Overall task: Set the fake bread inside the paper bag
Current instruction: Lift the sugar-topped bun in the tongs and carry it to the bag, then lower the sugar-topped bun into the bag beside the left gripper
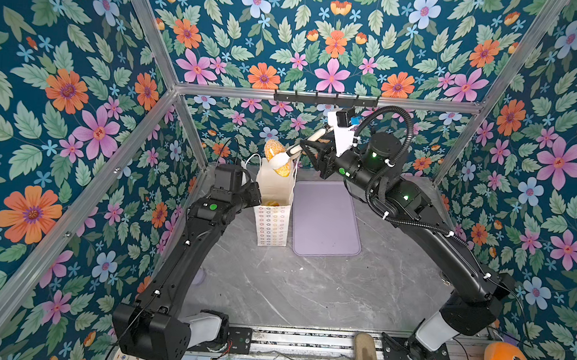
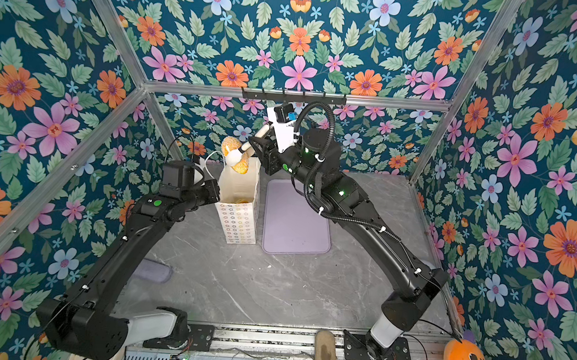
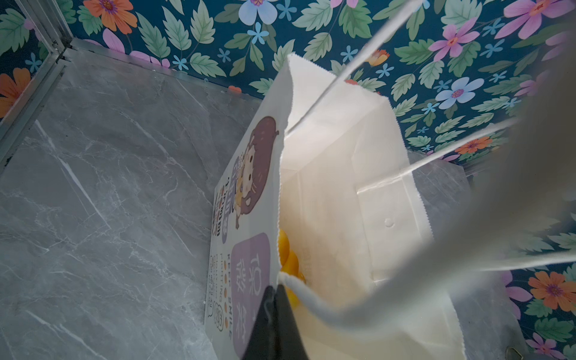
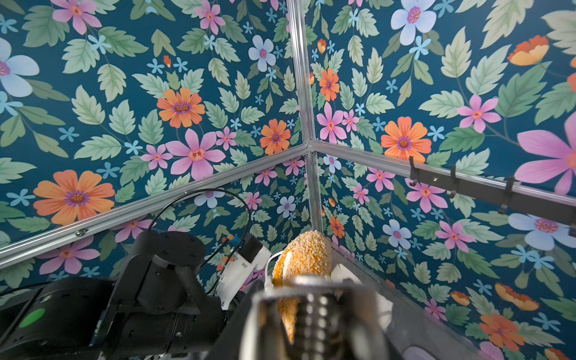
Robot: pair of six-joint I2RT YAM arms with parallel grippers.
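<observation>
Between the white tips (image 1: 294, 149) of the tongs in the right claw (image 1: 279, 160) sits the seeded roll (image 1: 273, 148), clamped across its middle and tilted. It hangs up off the bench (image 1: 307, 293), over the open mouth of the paper bag (image 1: 271, 225), close to the far rim. Both top views show that, and the right wrist view has the roll (image 4: 307, 252) sticking out past the tongs' tips.

Straight below that claw the bag stands upright, ring-print side facing the front. The left claw (image 3: 275, 299) is squeezed together on the bag's rim, right where a cord handle (image 3: 299, 288) comes out of the paper, so it's holding that edge. Looking down past it into the bag (image 3: 327, 156), some glossy orange-yellow bread pieces (image 3: 288, 261) are lying at the bottom. Can't tell which ones, they're mostly hidden by the wall.

Down below the right claw's wrist, a lilac tray (image 1: 326, 221) lies flat on the bench just beside the bag.
</observation>
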